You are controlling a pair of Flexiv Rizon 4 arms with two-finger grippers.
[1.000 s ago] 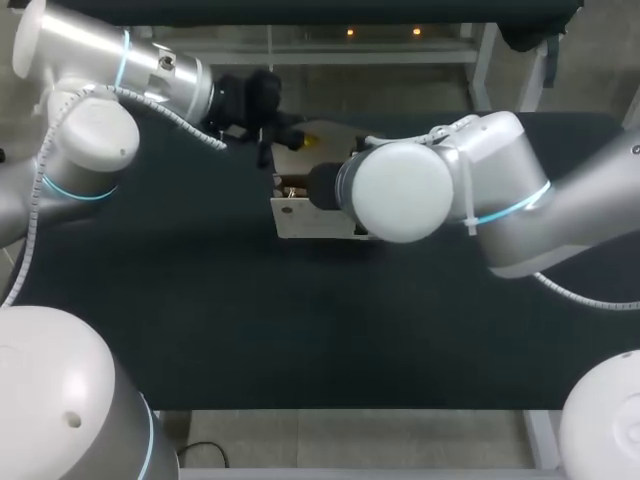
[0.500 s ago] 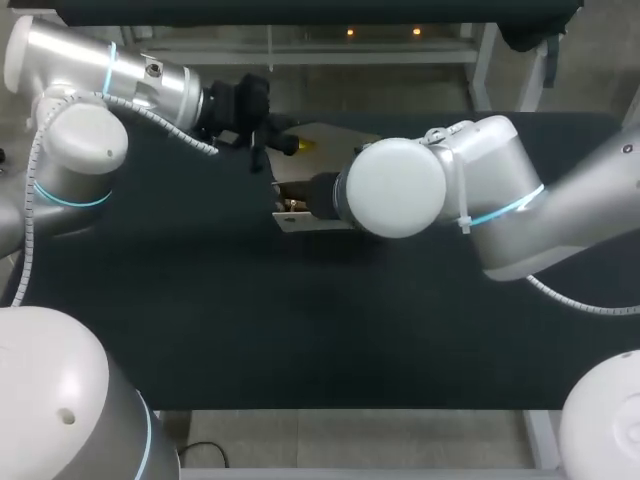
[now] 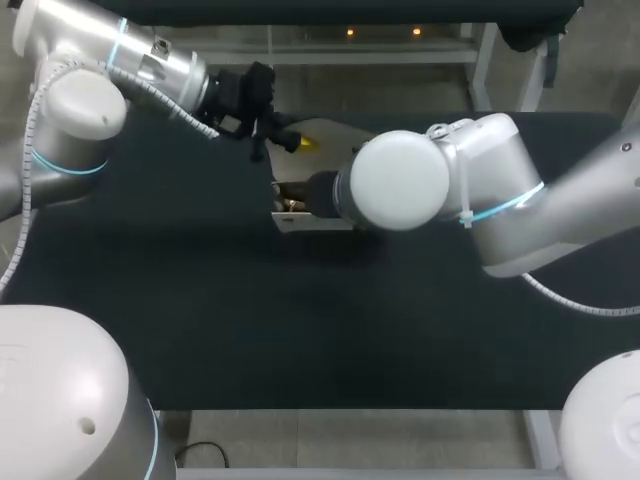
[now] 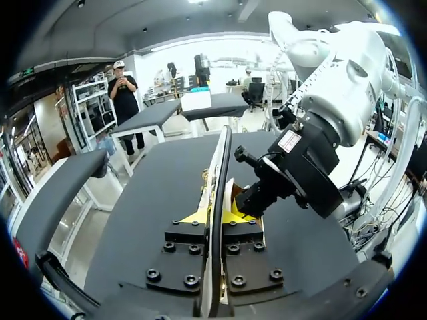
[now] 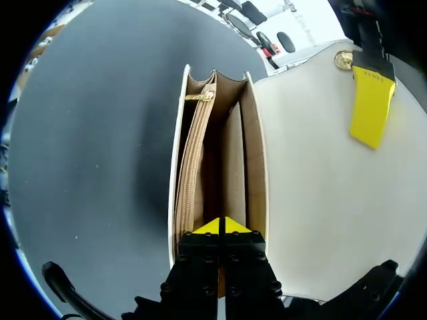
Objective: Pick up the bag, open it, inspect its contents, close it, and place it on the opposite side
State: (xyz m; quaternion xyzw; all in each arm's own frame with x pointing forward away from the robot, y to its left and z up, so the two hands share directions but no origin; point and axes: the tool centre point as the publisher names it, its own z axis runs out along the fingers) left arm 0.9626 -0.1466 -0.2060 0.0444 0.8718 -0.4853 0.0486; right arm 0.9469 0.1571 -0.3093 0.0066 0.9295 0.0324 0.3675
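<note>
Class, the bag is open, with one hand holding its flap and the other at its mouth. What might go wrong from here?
The left hand pinches the flap at one spot near its edge; the flap may slip free and drop over the right hand. The right hand's closed tips sit at the mouth of the bag, beside the zip pocket; pushing in might snag the zip or shove the bag away.
</note>
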